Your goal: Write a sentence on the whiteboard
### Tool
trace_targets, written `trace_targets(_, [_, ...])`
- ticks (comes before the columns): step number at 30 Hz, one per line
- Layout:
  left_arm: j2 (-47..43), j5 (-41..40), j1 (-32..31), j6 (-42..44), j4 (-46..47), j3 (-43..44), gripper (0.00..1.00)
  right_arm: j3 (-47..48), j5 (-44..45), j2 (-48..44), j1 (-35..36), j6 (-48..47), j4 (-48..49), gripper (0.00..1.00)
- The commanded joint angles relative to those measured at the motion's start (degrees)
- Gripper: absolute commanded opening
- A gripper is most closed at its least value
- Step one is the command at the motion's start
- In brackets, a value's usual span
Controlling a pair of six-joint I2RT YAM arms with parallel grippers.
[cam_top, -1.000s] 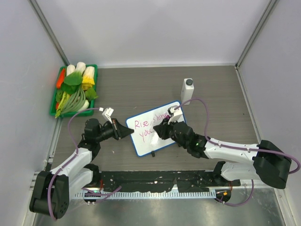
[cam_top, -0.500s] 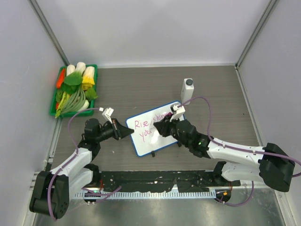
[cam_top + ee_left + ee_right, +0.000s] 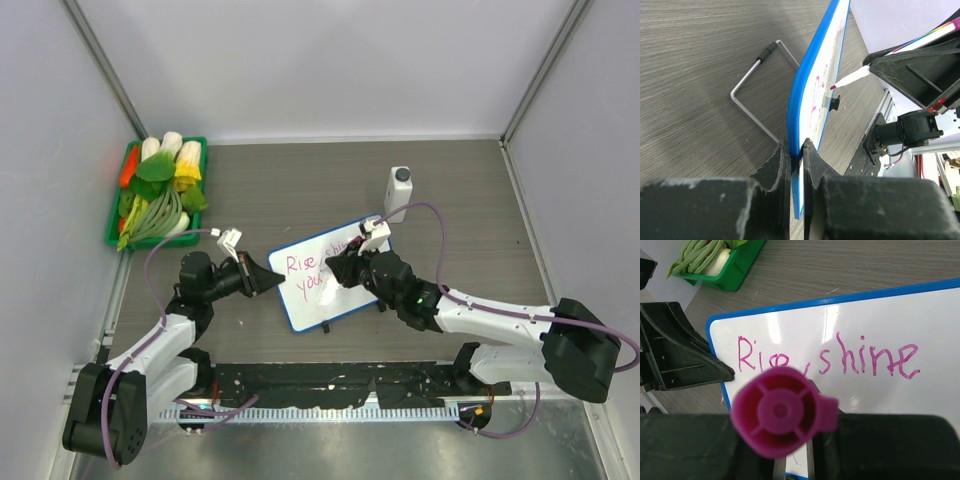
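Nearest the arm bases, low and left of ctr in the top view, the left end effector (image 3: 268, 282) was pinched narrow on the left edge of the whiteboard (image 3: 318, 308). The left wrist view showed both fingers (image 3: 772, 170) pressed on either side of the blue rim w/ no gap. The whiteboard stood tilted up on its lower edge on the desk (image 3: 470, 200), mid-frame, w/ two black clip feet along its near edge. A bent wire stand (image 3: 751, 75) lay flat on the desk behind it, at left in that wrist view.

Just right of ctr, the right end effector (image 3: 335, 272) was closed tight around a marker (image 3: 777, 410) (its magenta butt end filled the lower middle of the right wrist view). The marker's tip sat at the board's writing face, about mid-height; couldn't tell for sure whether it touched.

The sentence (image 3: 847, 357) ran in pink across the board. The top line read "Rise, shine". A 2nd line starting "you" showed under it in the top view, the rest hidden by the right end effector.

Farther back, up and right of the board, a white bottle (image 3: 399, 190) w/ grey cap stood upright, near the board's top corner but apart from it. Farthest, upper left, a green tray (image 3: 113, 240) held veg (image 3: 160, 190) beside the side wall.
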Motion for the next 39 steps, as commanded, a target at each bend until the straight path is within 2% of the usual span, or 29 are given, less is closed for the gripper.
trace_targets(1, [0.1,-3.0,0.4,4.2,0.8,-0.1,0.00,0.9,1.1,0.9,-0.2,-0.2,1.9,0.02])
trace_targets(31, [0.1,-2.9,0.4,4.3,0.9,-0.1,0.00,-5.6,-0.3,-0.9,-0.2,2.2,0.4,0.01])
trace_targets(39, [-0.1,-3.0,0.4,4.3,0.8,-0.3,0.00,-4.2,1.1,-0.8,-0.2,1.7,1.4,0.01])
